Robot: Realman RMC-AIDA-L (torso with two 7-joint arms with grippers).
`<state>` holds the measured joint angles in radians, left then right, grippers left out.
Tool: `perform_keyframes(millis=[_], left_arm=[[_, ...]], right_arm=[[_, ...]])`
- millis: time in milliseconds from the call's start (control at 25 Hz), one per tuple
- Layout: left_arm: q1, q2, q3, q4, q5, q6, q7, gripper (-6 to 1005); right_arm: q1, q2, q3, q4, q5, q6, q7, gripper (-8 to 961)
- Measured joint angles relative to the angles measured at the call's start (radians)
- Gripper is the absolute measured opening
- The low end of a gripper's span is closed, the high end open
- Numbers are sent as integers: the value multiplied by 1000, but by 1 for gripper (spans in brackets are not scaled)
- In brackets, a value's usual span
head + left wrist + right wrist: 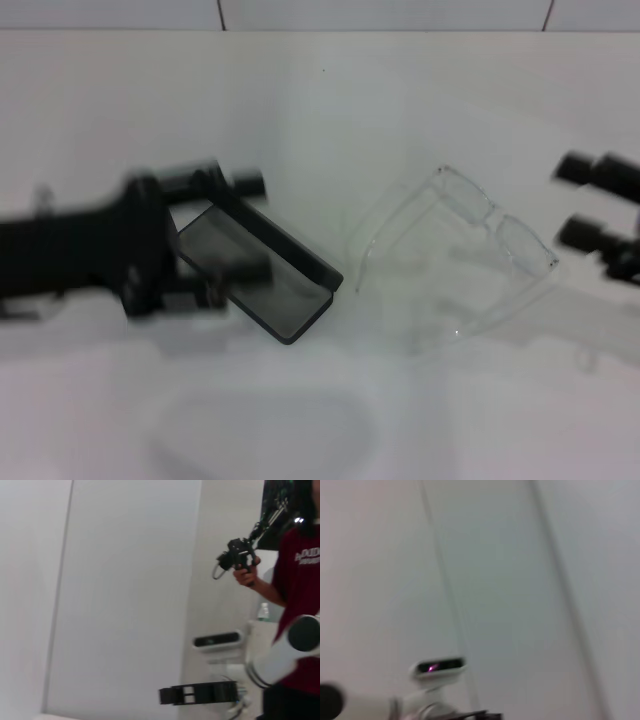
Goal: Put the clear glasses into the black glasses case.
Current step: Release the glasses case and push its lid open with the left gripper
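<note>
The black glasses case (pixel 290 290) lies open on the white table left of centre, its grey lining facing up and its lid raised along the far side. My left gripper (pixel 248 227) reaches in from the left. Its fingers are spread, one at the lid's far side and one over the lining at the case's left end. The clear glasses (pixel 500 225) rest on the table right of centre with their thin arms unfolded toward me. At the right edge my right gripper (pixel 582 200) is open, just beyond the glasses' right end. Both wrist views show only walls and the room.
A faint pale rounded shape (pixel 265 430) lies on the table near the front. A tiled wall (pixel 380 12) runs behind the table. In the left wrist view a person in a red shirt (pixel 300 575) holds a hand controller.
</note>
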<state>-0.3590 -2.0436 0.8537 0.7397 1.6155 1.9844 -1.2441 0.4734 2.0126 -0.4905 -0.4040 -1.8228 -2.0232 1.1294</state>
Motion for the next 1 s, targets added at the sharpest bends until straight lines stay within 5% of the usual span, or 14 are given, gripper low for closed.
perform_keyframes(millis=[200, 360, 560, 720, 1000], left_arm=[[-29, -2, -73, 284, -12, -5, -62, 786], [-35, -27, -64, 626, 38, -50, -82, 786], [-66, -38, 14, 944, 285, -158, -186, 785], [-95, -42, 163, 1002, 519, -216, -221, 784], [-48, -45, 488, 1006, 818, -390, -256, 784]], right_arm=[[-95, 0, 0, -11, 167, -9, -12, 739], [-142, 0, 0, -3, 233, -31, -13, 739], [-174, 4, 1, 7, 242, -46, -13, 739], [-189, 4, 9, 23, 244, -46, -19, 739], [-192, 2, 9, 30, 245, -45, -21, 739]])
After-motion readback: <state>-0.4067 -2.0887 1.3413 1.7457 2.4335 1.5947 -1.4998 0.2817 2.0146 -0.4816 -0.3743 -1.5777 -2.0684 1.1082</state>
